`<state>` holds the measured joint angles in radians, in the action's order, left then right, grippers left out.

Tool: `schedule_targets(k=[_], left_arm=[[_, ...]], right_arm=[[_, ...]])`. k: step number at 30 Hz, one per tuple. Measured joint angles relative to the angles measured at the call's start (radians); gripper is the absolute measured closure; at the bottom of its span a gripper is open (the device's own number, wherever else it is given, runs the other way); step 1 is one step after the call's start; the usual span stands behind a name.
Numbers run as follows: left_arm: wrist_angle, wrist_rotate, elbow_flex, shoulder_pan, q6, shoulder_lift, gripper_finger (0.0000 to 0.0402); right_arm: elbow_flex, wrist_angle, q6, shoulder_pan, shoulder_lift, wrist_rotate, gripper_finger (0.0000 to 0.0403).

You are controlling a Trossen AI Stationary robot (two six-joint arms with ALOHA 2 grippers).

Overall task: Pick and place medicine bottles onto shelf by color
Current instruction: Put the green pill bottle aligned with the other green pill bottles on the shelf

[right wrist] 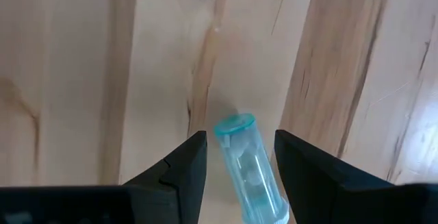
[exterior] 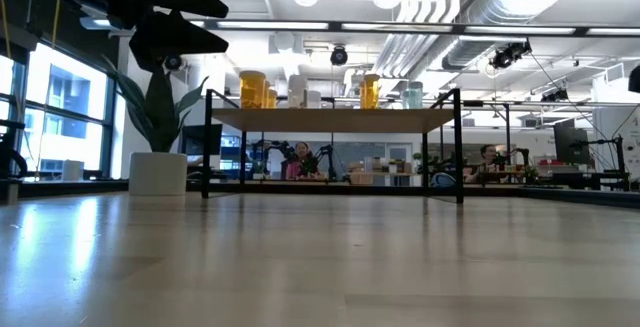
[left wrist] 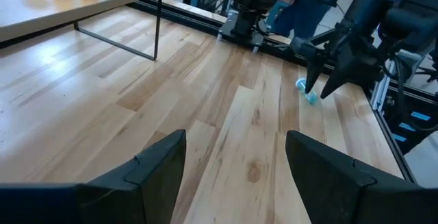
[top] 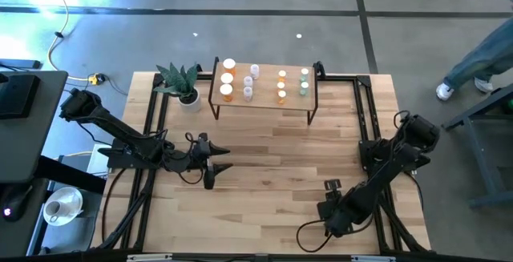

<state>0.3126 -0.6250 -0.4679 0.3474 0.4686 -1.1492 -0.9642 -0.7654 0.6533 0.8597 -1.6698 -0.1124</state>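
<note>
A: Right gripper [right wrist: 236, 166] is hanging over the table's near-right area, fingers apart and straddling a pale blue-green bottle [right wrist: 248, 169] that is lying flat on the wood, nothing clamped yet.

B: Axis?

A: Running between the fingers, one end toward 12 o'clock in the wrist view. Shelf [top: 264, 102] is sitting around 11 o'clock, well apart.

B: Left gripper [top: 216, 159]?

A: Waiting open and empty at centre-left; the right is far nearer.
</note>
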Motion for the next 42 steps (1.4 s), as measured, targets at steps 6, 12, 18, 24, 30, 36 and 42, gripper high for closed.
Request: schedule_targets(k=[6,12,18,24,30,36,42], left_arm=[[0.0,0.0,0.0,0.0,0.0,0.0,0.0161],[-0.001,0.0,0.0,0.0,0.0,0.0,0.0161],[-0.001,0.0,0.0,0.0,0.0,0.0,0.0161],[-0.001,0.0,0.0,0.0,0.0,0.0,0.0161],[-0.001,0.0,0.0,0.0,0.0,0.0,0.0161],[-0.001,0.0,0.0,0.0,0.0,0.0,0.0161],[-0.001,0.006,0.0,0.0,-0.001,0.0,0.0161]], right_arm=[[0.0,0.0,0.0,0.0,-0.026,0.013,0.024],[0.0,0.001,0.0,-0.001,-0.027,0.014,0.0252],[0.0,0.001,0.001,-0.001,-0.027,0.015,0.0282],[-0.001,0.001,0.001,-0.001,-0.026,0.015,0.0303],[-0.002,0.002,0.037,-0.002,-0.026,0.009,0.0316],[-0.002,0.011,0.103,-0.002,-0.026,0.003,0.0317],[-0.024,0.058,0.117,-0.005,-0.026,-0.03,0.0318]])
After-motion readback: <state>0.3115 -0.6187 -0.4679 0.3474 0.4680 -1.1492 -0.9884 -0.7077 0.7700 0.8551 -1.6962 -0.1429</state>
